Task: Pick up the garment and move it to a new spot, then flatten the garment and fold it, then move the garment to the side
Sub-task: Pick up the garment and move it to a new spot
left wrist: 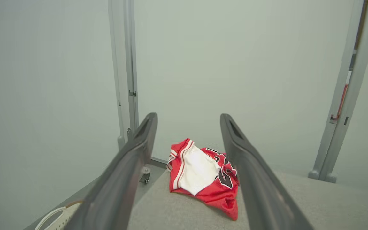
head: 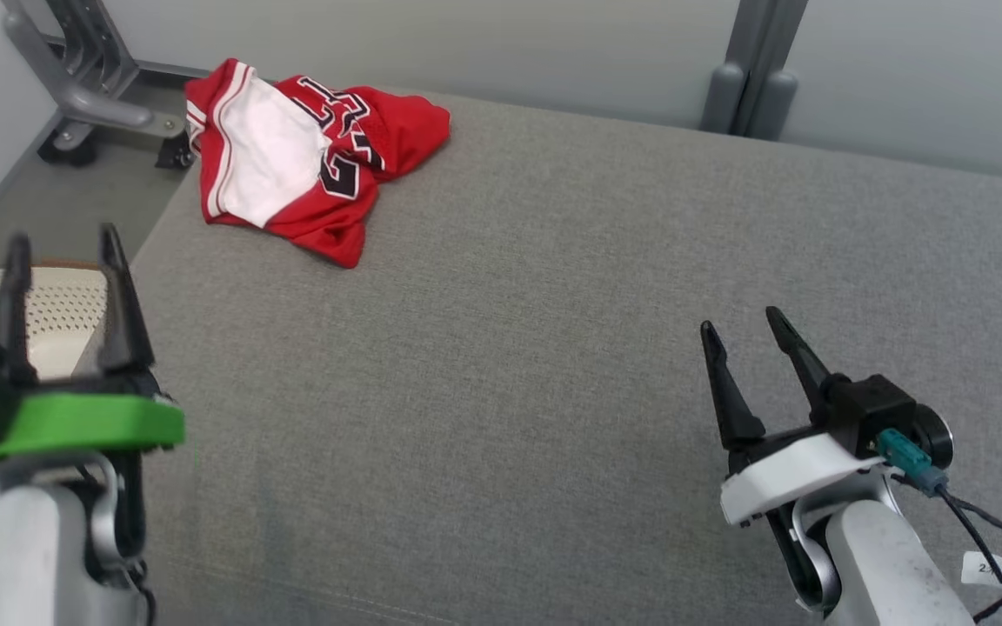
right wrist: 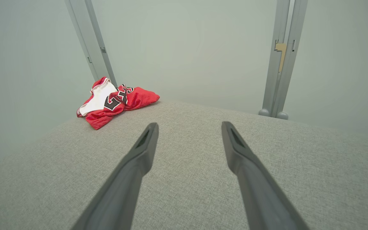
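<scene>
The garment (head: 310, 156) is a red jersey with white lining and black-and-white lettering, lying crumpled at the far left corner of the grey fabric surface (head: 553, 304). It appears too in the left wrist view (left wrist: 203, 172) and the right wrist view (right wrist: 113, 99). My left gripper (head: 66, 248) hangs open at the near left edge, well short of the garment, nothing between its fingers. At the near right, my right gripper (head: 740, 317) stands open and empty above the surface.
A perforated white basket (head: 49, 313) sits on the floor left of the surface, under my left gripper. A grey metal frame with a caster (head: 92, 96) stands to the left of the garment. Grey posts (head: 753, 78) rise along the pale back wall.
</scene>
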### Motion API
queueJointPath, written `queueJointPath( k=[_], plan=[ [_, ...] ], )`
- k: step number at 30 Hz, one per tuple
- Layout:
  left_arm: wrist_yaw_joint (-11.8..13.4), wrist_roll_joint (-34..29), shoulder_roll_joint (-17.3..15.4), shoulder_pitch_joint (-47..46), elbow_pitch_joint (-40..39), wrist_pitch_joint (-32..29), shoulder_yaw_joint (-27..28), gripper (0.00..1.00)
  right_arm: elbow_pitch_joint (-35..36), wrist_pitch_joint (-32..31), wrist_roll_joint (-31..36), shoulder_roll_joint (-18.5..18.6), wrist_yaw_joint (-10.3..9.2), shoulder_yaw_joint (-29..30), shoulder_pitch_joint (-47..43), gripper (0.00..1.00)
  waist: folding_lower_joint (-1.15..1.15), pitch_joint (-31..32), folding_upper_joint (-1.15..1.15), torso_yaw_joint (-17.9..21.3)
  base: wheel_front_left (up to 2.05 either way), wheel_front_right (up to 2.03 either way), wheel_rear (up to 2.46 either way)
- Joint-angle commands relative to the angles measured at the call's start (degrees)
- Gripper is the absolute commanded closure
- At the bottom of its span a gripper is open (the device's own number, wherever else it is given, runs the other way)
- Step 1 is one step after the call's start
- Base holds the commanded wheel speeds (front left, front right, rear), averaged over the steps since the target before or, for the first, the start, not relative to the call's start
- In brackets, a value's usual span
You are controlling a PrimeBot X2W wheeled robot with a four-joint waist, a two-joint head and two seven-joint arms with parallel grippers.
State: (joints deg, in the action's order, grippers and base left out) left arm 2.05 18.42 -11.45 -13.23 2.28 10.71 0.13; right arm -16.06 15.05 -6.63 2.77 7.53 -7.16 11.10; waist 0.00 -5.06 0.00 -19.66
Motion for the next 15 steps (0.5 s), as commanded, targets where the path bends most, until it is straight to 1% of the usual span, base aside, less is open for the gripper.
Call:
queueJointPath(
  k=[1,5,7,10,11,15],
  plan=[
    [-0.51,-0.5,-1.92,-4.23,-0.25,-1.44,0.45,0.0,0.98,0.02,1.0,0.22,-0.09,0.28,1.74,0.0,0.0,-6.04,0.0,4.06,0.0,0.0,0.0],
    [-1.75,-1.68,-7.51,-16.36,1.32,-7.33,0.88,0.0,4.58,-1.54,3.97,0.23,-0.09,0.66,5.72,0.0,0.0,-12.61,0.0,7.15,0.0,0.0,0.0],
    [-2.64,-1.14,-9.34,-23.03,3.39,-10.88,0.79,0.0,7.05,-2.53,6.04,0.23,-0.09,1.36,7.67,0.0,0.0,-16.24,0.0,8.49,0.0,0.0,0.0],
    [-3.29,0.31,-10.83,-31.54,8.64,-15.88,0.82,0.0,10.78,-4.0,8.25,0.69,-0.09,2.31,10.22,0.0,0.0,-21.1,0.0,10.27,0.0,0.0,0.0],
    [-3.4,0.48,-11.78,-34.56,11.06,-17.51,0.9,0.0,12.26,-4.62,8.79,0.82,-0.09,2.23,11.14,0.0,0.0,-23.0,0.0,11.11,0.0,0.0,0.0],
    [-4.09,-0.75,-13.69,-41.86,21.0,-21.98,-0.79,0.0,16.33,-5.93,9.52,0.94,-0.09,2.24,12.56,0.0,0.0,-27.88,0.0,13.65,0.0,0.0,0.0]
  ],
)
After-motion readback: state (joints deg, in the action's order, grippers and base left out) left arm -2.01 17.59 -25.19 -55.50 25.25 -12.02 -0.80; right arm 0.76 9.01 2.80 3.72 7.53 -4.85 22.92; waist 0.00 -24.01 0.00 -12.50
